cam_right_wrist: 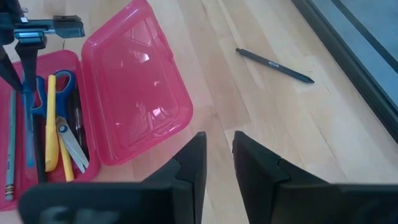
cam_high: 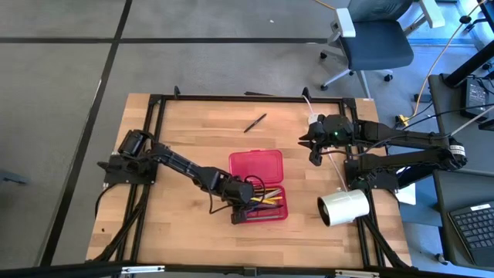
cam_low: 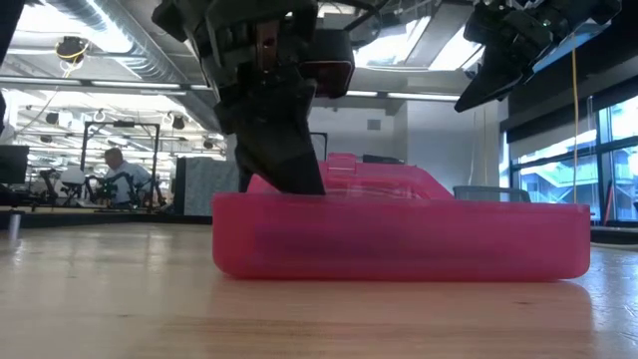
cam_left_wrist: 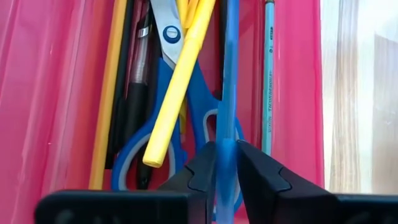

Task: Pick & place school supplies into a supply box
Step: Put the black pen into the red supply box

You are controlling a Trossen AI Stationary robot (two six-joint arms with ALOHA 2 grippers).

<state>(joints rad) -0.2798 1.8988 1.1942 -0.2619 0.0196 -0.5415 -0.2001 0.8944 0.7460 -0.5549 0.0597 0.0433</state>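
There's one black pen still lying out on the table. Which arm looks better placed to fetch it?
Probably the right. Its hand hovers empty near the black pen, while the left hand is down in the red pencil case, fingers around a blue pencil.

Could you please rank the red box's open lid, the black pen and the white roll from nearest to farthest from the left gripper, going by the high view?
From the left gripper, over the red box's tray:
1. Open lid, just beyond the gripper, toward the table's far edge.
2. Black pen, alone on the bare wood near the far edge.
3. White roll, off to the right, near the right arm's base.
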